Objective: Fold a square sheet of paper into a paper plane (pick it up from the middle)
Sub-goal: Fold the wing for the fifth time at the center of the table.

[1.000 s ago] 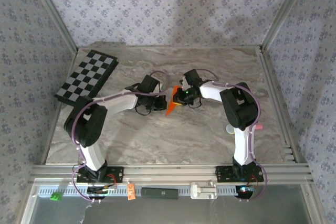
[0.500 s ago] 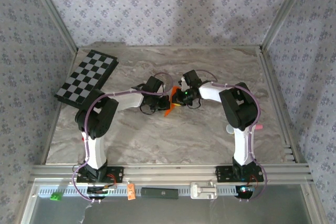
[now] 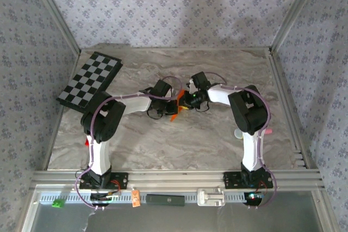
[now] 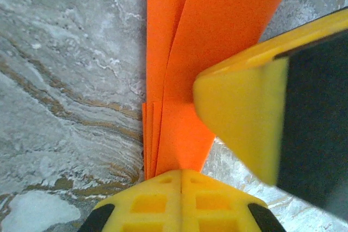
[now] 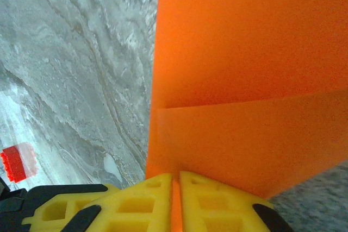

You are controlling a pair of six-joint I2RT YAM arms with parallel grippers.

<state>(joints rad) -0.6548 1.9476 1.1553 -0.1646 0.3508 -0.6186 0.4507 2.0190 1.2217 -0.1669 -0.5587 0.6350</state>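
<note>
The square sheet of paper (image 3: 175, 108) is bright orange and folded into a layered pointed shape at the table's middle. My right gripper (image 5: 175, 180) is shut on its lower edge, and orange shows in the thin gap between the yellow fingers. The paper (image 5: 244, 80) stands up in front of that wrist camera. My left gripper (image 4: 181, 175) is shut, with its tips tight together against the end of the folded layers (image 4: 185, 80) and no orange between them. A right finger (image 4: 244, 118) crosses the paper in the left wrist view. In the top view both grippers, left (image 3: 167, 105) and right (image 3: 184, 101), meet at the paper.
A black-and-white checkerboard (image 3: 89, 79) lies at the back left. A tiny red block (image 5: 19, 162) sits on the marble table (image 3: 163, 145), near the left arm's elbow (image 3: 86, 142). A small pale object (image 3: 238, 133) lies by the right arm. Patterned walls enclose three sides.
The left arm has shifted a little right and its gripper has come down lower at the paper. The right gripper has stayed put, holding the paper.
</note>
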